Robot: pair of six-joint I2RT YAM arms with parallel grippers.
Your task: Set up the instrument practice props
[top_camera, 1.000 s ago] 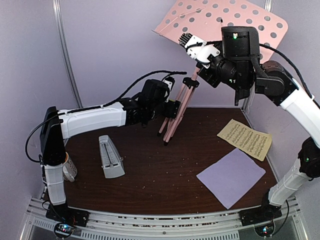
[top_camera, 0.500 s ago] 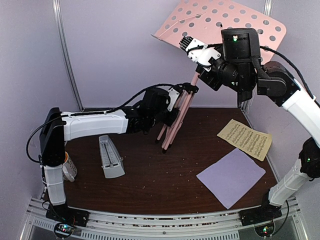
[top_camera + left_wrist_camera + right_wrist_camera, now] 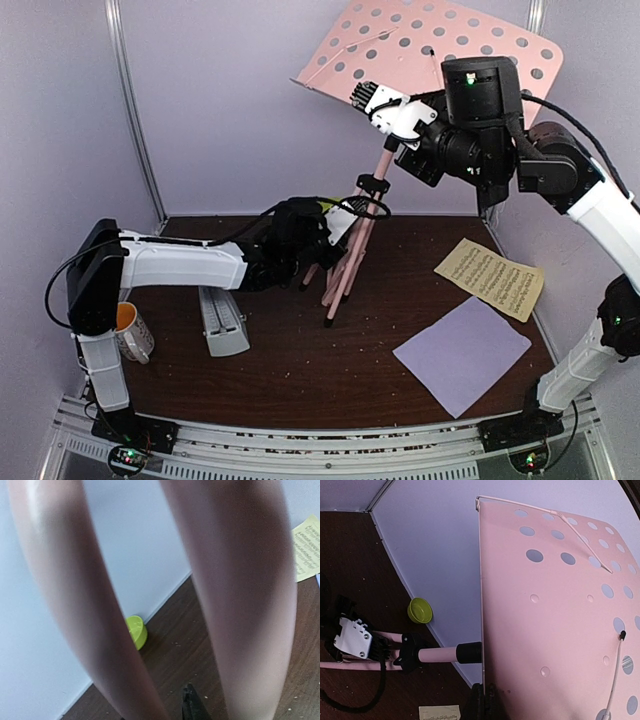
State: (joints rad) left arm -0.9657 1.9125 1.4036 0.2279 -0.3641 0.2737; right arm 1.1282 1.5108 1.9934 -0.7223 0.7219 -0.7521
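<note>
One mug (image 3: 138, 340) left, green bowl (image 3: 136, 631) behind stand (image 3: 450, 35)

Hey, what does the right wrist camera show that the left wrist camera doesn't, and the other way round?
Only the right wrist view shows the pink music stand with its perforated desk, and the left gripper low on the stand. Only the left wrist view gives a blurred close-up of two legs that nearly fill the frame. Both show the lime-green bowl, a corner of the pale-yellow page and the dark table.
</note>
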